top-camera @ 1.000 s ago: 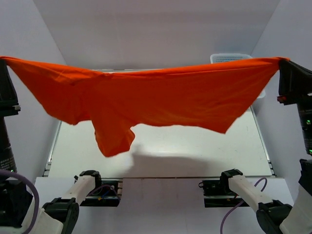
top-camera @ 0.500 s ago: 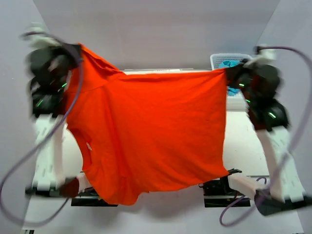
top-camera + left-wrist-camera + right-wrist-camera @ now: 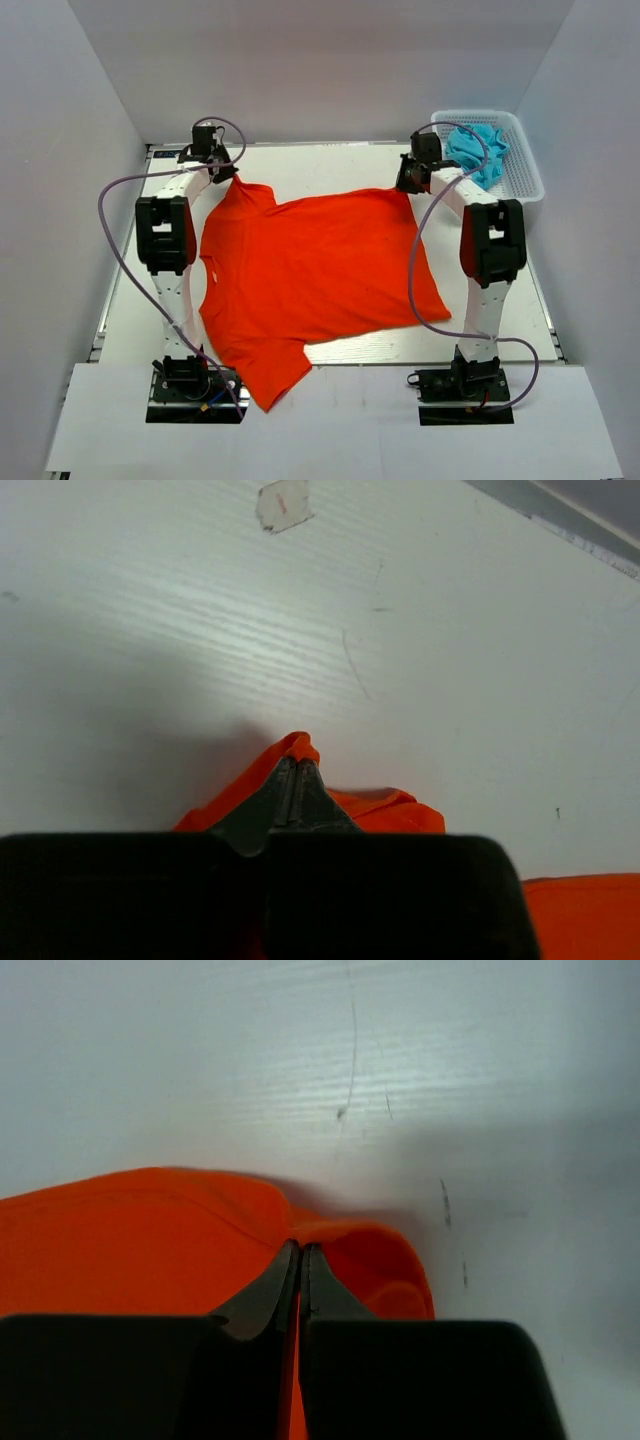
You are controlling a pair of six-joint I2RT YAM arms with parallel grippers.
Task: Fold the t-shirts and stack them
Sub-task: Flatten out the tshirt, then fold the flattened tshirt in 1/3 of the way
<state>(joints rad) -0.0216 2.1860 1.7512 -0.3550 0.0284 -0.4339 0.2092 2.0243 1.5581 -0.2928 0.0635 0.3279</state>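
The left arm reaches to the far left of the white surface (image 3: 340, 165), a purple cable (image 3: 108, 215) looping beside it. The left gripper (image 3: 231, 179) is low over the surface, its jaws pinched together on a far corner of the orange-red t-shirt (image 3: 320, 270). In the left wrist view a small peak of orange cloth stands up around the closed fingertips (image 3: 285, 780), with bare surface beyond it.

The orange-red t-shirt lies spread out across the middle of the surface between the two arms, mostly flat with a few soft wrinkles. Its near left part runs over the near edge of the surface, just beside the left arm's base.

The right gripper (image 3: 405, 186) is clamped on the shirt's other far corner. The right wrist view shows the cloth folded into a hump on either side of the tightly closed jaws.

At the far right corner stands a white mesh basket (image 3: 528, 175), just beside the right gripper. A turquoise-blue t-shirt (image 3: 478, 150) lies crumpled inside it.
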